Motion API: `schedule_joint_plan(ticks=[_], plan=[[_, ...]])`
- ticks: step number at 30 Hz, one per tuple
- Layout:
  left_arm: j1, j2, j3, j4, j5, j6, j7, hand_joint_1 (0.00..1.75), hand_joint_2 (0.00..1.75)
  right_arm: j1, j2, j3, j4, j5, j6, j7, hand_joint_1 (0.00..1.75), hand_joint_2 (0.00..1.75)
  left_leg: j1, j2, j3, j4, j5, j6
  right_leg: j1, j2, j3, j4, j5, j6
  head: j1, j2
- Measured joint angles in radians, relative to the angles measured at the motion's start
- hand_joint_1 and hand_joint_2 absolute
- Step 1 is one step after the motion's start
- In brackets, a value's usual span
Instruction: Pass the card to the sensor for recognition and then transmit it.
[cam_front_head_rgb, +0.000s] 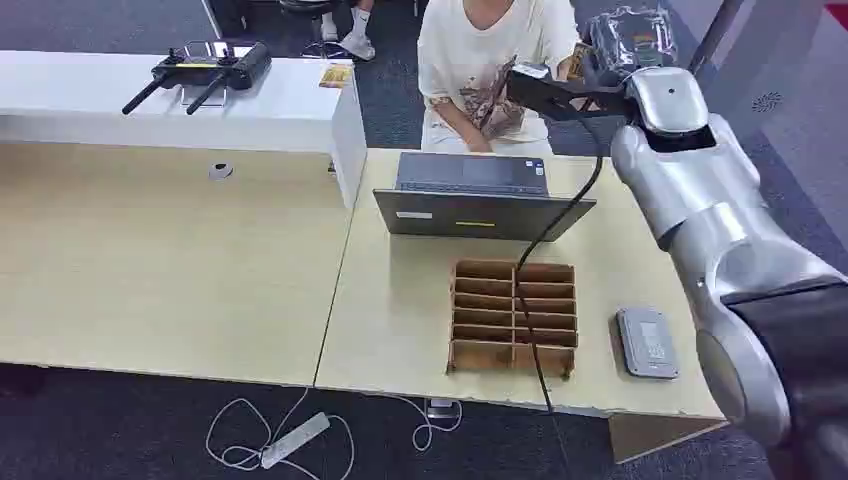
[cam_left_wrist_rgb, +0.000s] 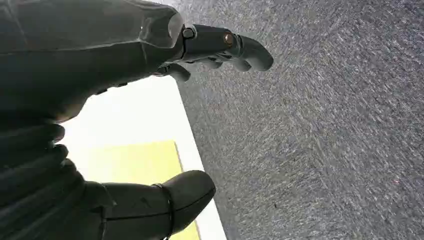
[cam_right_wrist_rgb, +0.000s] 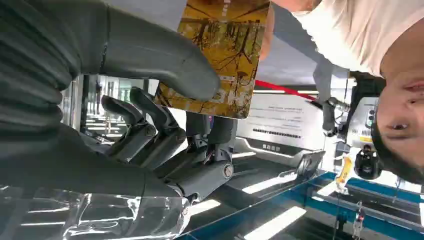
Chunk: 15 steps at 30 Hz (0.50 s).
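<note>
Card-wise: the thin yellow-and-brown plastic card with the autumn tree print sits pinched in my right hand, thick grey thumb pressed flat on its printed face and the darker fingers curled behind it. It sticks out past the thumb tip, and a person's fingers seem to be touching its far edge, though I can't really tell how firmly.

From the head view my right arm is stretched out past the far edge of the pale wooden worktop, hand up in front of the person in the cream T-shirt sitting behind the open grey laptop. So the card is up in the air there, well away from the small flat grey sensor pad lying near the worktop's front right corner. A brown slotted cardboard organiser sits just beside that pad, toward the front edge.

My left hand hangs down over grey carpet, fingers apart, nothing in it.
</note>
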Motion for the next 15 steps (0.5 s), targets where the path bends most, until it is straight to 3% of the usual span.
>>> schedule_joint_plan(ticks=[11, 15], plan=[[0.0, 0.0, 0.0, 0.0, 0.0, 0.0, 0.0, 0.0, 1.75, 0.0, 0.0, 0.0, 0.001, -0.001, -0.009, 0.0, 1.75, 1.75, 0.0, 0.0, 0.0, 0.0, 0.0, 0.0, 0.0, 0.0, 0.0, 0.0, 0.0, 0.0, 0.0, 0.0], [0.0, 0.0, 0.0, 0.0, 0.0, 0.0, 0.003, 0.0, 1.75, 0.001, 0.0, -0.012, 0.0, -0.054, -0.061, -0.037, 1.75, 1.75, 0.0, 0.0, 0.0, 0.0, 0.0, 0.0, 0.0, 0.0, 0.0, 0.0, 0.0, 0.0, 0.0, 0.0]])
